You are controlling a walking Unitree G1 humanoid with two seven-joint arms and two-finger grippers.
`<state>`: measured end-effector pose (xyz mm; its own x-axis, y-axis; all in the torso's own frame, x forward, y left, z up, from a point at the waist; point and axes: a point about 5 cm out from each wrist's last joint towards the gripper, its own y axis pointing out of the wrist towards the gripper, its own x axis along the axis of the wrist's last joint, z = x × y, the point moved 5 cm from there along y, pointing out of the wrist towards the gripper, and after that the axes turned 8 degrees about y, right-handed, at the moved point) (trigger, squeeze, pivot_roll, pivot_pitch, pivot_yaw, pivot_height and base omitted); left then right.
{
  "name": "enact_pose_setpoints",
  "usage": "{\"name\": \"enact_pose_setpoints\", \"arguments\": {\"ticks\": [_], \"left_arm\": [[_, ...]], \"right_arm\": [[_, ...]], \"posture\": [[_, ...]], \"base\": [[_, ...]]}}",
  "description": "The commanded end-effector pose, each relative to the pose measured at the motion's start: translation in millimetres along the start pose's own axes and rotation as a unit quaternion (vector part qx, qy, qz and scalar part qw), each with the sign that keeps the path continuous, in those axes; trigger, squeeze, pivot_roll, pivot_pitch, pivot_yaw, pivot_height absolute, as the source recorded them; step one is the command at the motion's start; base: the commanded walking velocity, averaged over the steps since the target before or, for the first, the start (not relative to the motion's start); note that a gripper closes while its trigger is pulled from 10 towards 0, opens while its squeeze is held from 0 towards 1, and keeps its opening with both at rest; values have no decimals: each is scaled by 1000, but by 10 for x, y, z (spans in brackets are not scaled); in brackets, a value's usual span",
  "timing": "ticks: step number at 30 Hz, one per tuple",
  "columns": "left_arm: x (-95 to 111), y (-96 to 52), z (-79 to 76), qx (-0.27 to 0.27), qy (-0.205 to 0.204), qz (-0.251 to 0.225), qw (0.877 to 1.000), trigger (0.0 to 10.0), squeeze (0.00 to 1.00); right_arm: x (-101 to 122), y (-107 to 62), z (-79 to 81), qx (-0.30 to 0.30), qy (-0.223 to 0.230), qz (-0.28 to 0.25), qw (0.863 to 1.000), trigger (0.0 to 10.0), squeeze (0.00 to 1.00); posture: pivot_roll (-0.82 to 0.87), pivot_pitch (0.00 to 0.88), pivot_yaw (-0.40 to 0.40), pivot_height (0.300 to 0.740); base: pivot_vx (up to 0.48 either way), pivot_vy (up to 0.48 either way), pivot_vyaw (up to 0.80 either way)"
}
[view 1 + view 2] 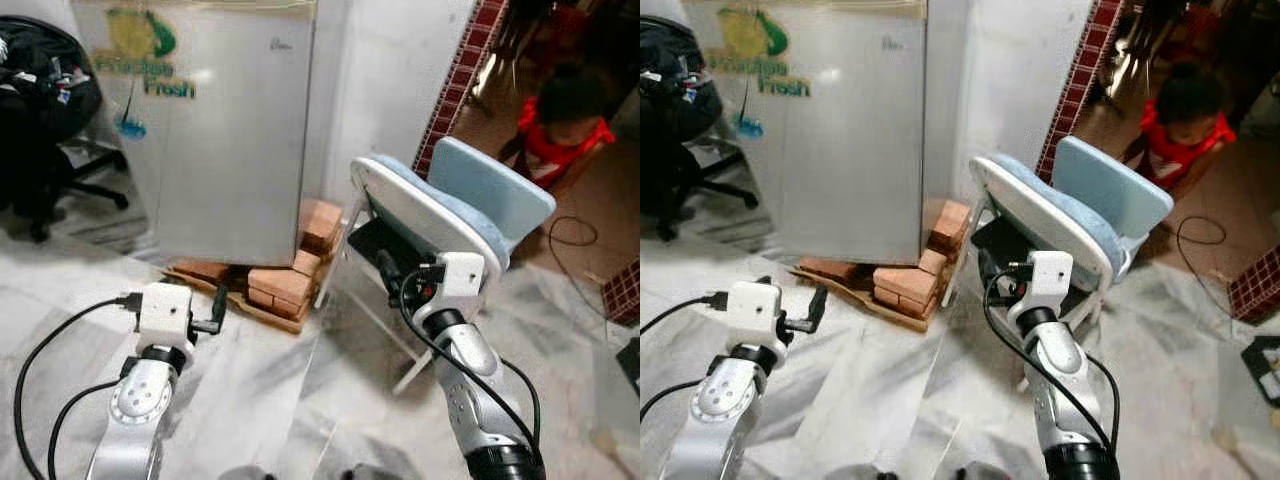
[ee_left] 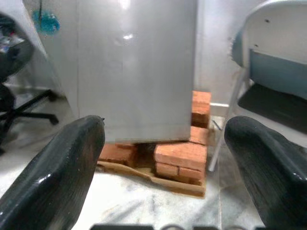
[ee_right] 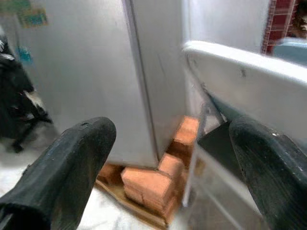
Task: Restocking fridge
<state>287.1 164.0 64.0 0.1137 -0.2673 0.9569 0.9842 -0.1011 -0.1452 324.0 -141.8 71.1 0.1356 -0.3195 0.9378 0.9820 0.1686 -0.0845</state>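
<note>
- Both jaws gape wide and hold nothing: left gripper [image 2: 163, 158], right gripper [image 3: 168, 167].
- The fridge [image 1: 230, 140], door closed, stands ahead on red bricks [image 1: 285, 280].
- A folding chair [image 1: 440, 210] stands beside it, near the right gripper.

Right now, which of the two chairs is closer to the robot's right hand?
The white folding chair with the blue cushion; the right hand is at its backrest. The black office chair stands far off, on the fridge's other side.
</note>
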Motion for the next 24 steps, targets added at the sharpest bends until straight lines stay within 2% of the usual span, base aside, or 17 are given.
{"name": "enact_pose_setpoints", "arguments": {"ticks": [1,7,13,24], "left_arm": [[-32,-12,78,6,9,5,1000,10000,0],[25,47,128,11,20,-6,1000,10000,0],[42,80,152,14,25,-10,1000,10000,0],[32,83,98,-2,28,-13,1000,10000,0]], "right_arm": [[-13,4,-4,0,-4,6,1000,10000,0],[-28,6,12,5,-17,3,1000,10000,0],[-25,27,-43,-14,2,4,1000,10000,0],[3,58,-55,-12,-5,0,1000,10000,0]], "posture": [[82,0,-34,740],[87,0,-41,740],[95,0,-43,740],[89,0,-40,740]], "base": [[0,469,0],[0,469,0],[0,471,0],[0,476,-758]]}}
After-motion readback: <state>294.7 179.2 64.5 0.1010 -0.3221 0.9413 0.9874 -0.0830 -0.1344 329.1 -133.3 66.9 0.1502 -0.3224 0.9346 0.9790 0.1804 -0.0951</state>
